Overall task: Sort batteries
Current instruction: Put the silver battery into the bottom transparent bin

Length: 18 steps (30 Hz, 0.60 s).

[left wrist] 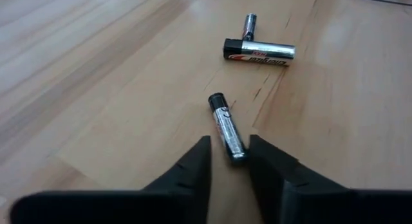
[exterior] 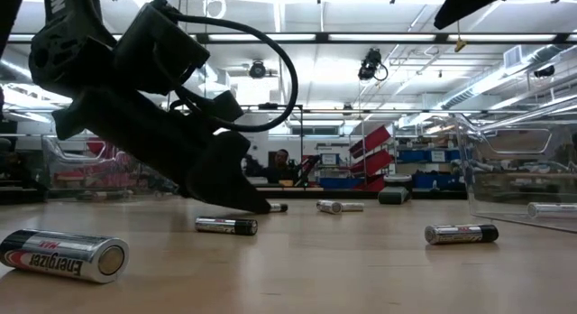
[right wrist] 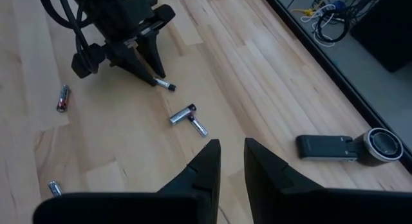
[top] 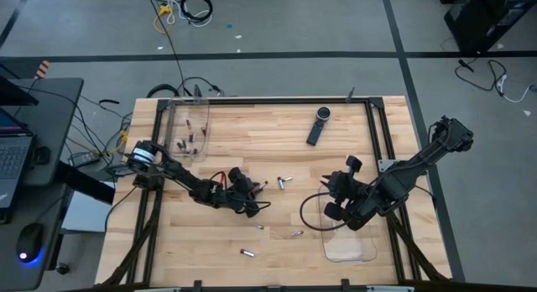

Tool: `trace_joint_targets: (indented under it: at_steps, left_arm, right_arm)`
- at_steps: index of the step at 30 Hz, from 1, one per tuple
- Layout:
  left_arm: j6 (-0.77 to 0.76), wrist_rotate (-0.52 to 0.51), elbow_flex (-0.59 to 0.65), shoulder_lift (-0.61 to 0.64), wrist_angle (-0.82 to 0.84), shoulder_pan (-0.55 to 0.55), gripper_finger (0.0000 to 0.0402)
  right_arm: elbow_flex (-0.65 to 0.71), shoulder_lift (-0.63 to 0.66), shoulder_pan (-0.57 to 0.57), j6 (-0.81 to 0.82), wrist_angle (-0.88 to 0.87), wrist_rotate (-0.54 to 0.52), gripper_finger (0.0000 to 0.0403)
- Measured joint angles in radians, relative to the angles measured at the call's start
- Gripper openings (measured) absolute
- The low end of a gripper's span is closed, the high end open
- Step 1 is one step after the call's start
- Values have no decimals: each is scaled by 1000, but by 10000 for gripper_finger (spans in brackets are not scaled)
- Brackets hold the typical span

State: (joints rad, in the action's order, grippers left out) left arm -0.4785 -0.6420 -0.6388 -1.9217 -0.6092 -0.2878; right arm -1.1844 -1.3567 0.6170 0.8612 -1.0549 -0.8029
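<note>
**Left pincer lined up on a battery, grab not made yet**

Your left pincer (left wrist: 228, 161) is down at the bench (top: 277, 132) mid-board, fingers apart, straddling the near end of a small battery (left wrist: 226, 126) that lies flat on the wood. I'd say you're at the pick step: ease in a touch further, then close, since only the tip sits between the fingers. Just beyond it, a pair of batteries (left wrist: 259, 49) lie touching. More strays (top: 247, 253) sit toward the front edge. The right pincer (right wrist: 226, 163) waits, fingers apart, above the bench's right side over a clear tray (top: 351, 245). The clear bin (top: 188, 131) at back left holds some batteries; count's hard to make out.
</note>
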Motion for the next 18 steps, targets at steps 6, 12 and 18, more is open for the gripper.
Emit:
trace_joint_targets:
  at_steps: [6,12,18]
  left_arm:
    - [10,-2,1,0,4,0,22]
    - [27,-3,1,0,4,0,14]
    - [58,-2,3,-3,-29,-2,14]
  right_arm:
    - [43,0,0,1,46,0,56]
    - [95,0,0,7,93,0,56]
    - [129,0,0,3,149,0,56]
